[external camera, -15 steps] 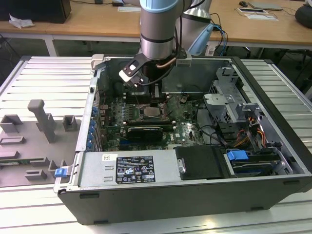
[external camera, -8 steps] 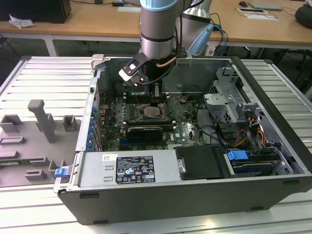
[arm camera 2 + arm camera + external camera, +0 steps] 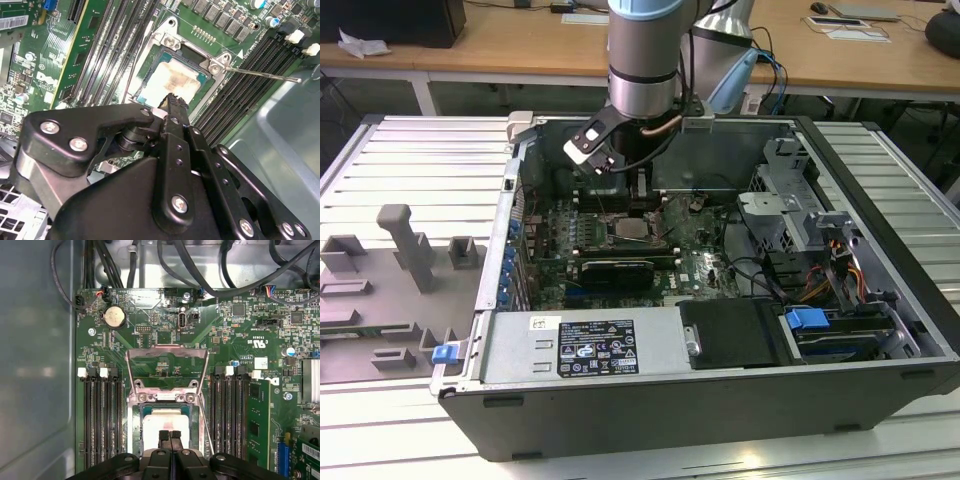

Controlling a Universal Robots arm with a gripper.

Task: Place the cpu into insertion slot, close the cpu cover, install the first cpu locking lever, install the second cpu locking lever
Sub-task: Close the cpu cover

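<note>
The cpu [image 3: 161, 424], a pale square chip, lies in the insertion slot [image 3: 134, 426] on the green board, also seen as the cpu [image 3: 174, 82] in the second wrist view and the cpu [image 3: 632, 230] in the exterior view. The cpu cover [image 3: 167, 351], a thin metal frame with a window, is swung open away from the socket. Thin locking levers [image 3: 204, 410] [image 3: 260, 74] stick out unlatched beside the socket. My gripper [image 3: 170, 434] [image 3: 172, 97] [image 3: 640, 195] hangs just over the chip's near edge, shut, with nothing between its fingers.
Long black memory slots [image 3: 102, 415] flank the socket on both sides, one holding a green memory card [image 3: 258, 425]. The open computer case [image 3: 720, 400] holds a power supply [image 3: 585, 345], a drive cage [image 3: 790, 200] and cables. A grey fixture tray [image 3: 390, 290] sits at the exterior view's left.
</note>
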